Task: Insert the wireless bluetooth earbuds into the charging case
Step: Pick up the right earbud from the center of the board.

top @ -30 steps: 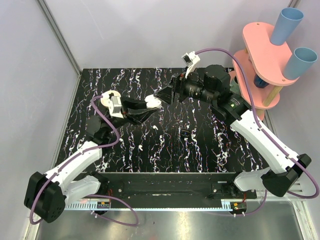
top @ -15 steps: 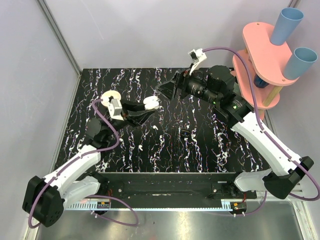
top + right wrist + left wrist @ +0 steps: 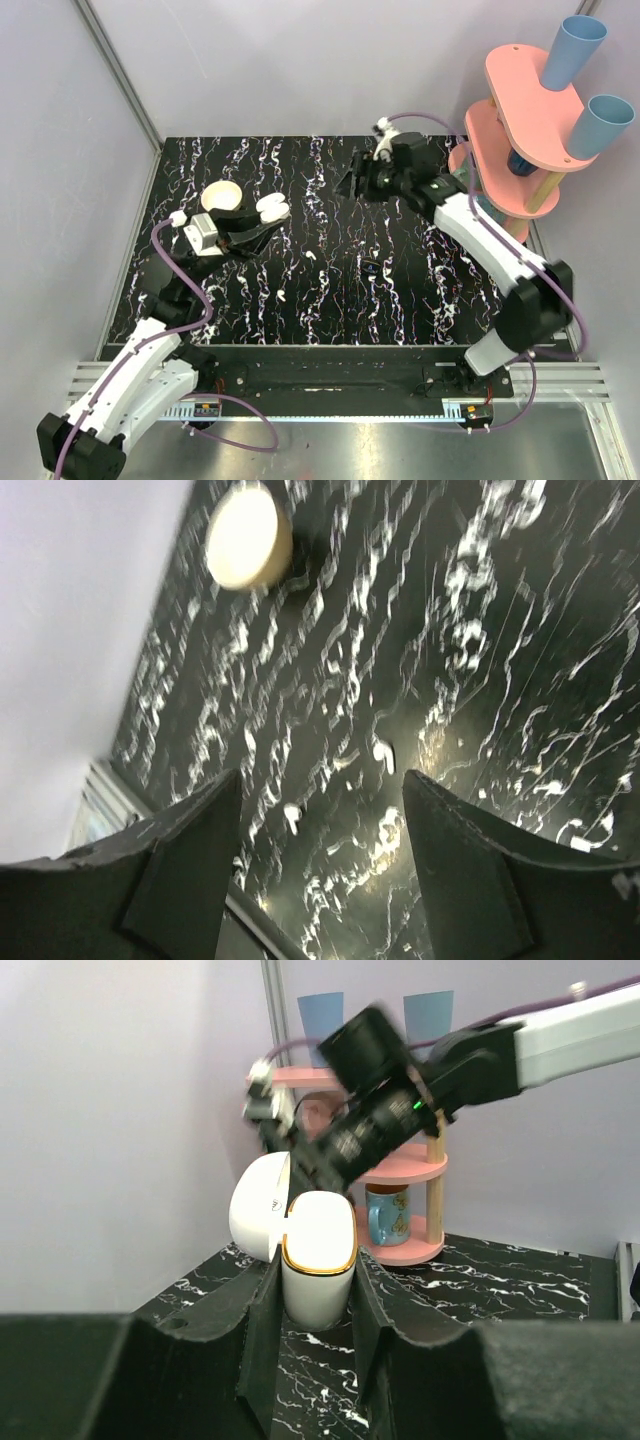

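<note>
Low in the middle of the frame, two tiny white pieces, likely the earbuds (image 3: 282,296), are lying loose on the desk (image 3: 420,300). Farther up and left of centre, the left pincer (image 3: 316,1280) is pinching the charging case (image 3: 271,207), which is hanging open. Beyond it, the right pincer (image 3: 352,182) is hovering, spread and empty. Fetching an earbud seems to be the step in hand; next, the right pincer needs lowering over one.

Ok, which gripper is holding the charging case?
The left gripper: it is shut on the open charging case. The right gripper is open and holds nothing.
</note>
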You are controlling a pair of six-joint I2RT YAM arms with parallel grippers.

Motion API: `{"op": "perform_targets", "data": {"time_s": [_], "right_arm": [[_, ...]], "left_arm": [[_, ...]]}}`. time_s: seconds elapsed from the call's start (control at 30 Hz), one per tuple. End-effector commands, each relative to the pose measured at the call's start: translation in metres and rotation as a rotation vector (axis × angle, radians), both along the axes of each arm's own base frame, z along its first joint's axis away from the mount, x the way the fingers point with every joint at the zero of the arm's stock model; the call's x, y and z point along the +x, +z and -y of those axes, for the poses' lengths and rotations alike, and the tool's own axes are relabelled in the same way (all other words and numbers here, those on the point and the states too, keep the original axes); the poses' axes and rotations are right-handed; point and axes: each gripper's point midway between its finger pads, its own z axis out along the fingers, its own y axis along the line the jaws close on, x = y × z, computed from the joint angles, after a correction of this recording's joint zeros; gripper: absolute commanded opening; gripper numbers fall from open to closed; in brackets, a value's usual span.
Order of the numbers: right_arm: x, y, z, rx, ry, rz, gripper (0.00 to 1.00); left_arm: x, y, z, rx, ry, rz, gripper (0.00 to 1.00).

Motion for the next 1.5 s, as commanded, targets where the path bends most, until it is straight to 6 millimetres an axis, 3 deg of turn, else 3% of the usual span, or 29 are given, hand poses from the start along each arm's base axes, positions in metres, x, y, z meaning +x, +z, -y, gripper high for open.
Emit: {"op": "perform_targets", "data": {"time_s": [0.0,0.2,0.23,0.4,0.5,0.73,0.93,1.17,1.47], "right_arm": [[-0.015,-0.053,-0.03,-0.101,0.284,-0.107,0.72],[-0.002,-0.112,-0.037,-0.383,0.362,-0.062,0.72],[-0.007,-0.119,-0.043,-0.428,0.403,-0.044,0.72],[0.016,-0.16,-0.044,-0.689,0.33,0.039,0.76],[0.015,-0.172,-0.055,-0.745,0.379,0.088,0.77],[0.014,-0.191,-0.081,-0.649,0.414,0.014,0.75],[0.002,-0.209,-0.099,-0.599,0.477,-0.041,0.71],[-0.013,-0.223,-0.108,-0.606,0.531,-0.054,0.69],[-0.017,-0.236,-0.112,-0.624,0.557,-0.061,0.66]], "left_arm": [[-0.003,0.005,-0.009,0.008,0.041,0.025,0.0],[-0.008,0.008,-0.017,0.008,0.079,0.042,0.0],[-0.008,0.007,-0.017,0.012,0.084,0.041,0.0],[-0.009,0.007,-0.02,0.022,0.1,0.045,0.0],[-0.011,0.007,-0.021,0.031,0.107,0.05,0.0],[-0.017,0.012,-0.025,0.033,0.114,0.067,0.0],[-0.022,0.015,-0.029,0.019,0.122,0.069,0.0],[-0.022,0.014,-0.029,0.016,0.121,0.063,0.0],[-0.02,0.014,-0.028,0.018,0.118,0.057,0.0]]}}
